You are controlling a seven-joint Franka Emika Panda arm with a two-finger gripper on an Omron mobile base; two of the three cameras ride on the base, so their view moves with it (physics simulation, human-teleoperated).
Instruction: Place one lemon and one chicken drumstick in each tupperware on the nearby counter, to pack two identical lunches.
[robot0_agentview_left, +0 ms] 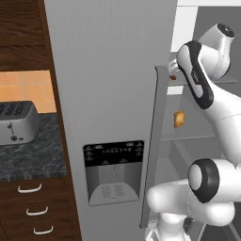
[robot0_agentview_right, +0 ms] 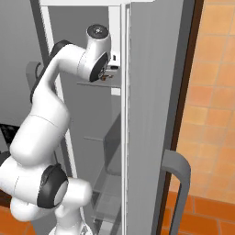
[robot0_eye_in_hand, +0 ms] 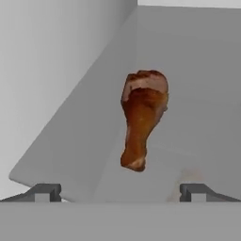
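A brown chicken drumstick point(robot0_eye_in_hand: 141, 117) lies on a grey fridge shelf point(robot0_eye_in_hand: 70, 141), straight ahead of my gripper point(robot0_eye_in_hand: 120, 192). The dark fingertips point(robot0_eye_in_hand: 44, 192) stand wide apart on either side of it, open and a short way back from it, touching nothing. From the base, my hand point(robot0_agentview_right: 109, 72) reaches into the open fridge at the upper shelf, where a brown bit of that drumstick point(robot0_agentview_left: 172, 77) shows. A second drumstick point(robot0_agentview_left: 179, 118) lies one shelf lower. The counter point(robot0_agentview_left: 28, 157) is to the left. The lemons and the tupperware are out of view.
The closed grey fridge door point(robot0_agentview_left: 108, 94) with its dispenser panel point(robot0_agentview_left: 113, 172) stands between the counter and the open compartment. A silver toaster point(robot0_agentview_left: 16, 123) sits on the counter above brown drawers point(robot0_agentview_left: 35, 207). The open fridge door point(robot0_agentview_right: 151, 114) with its grey handle point(robot0_agentview_right: 176, 183) flanks my arm on the right.
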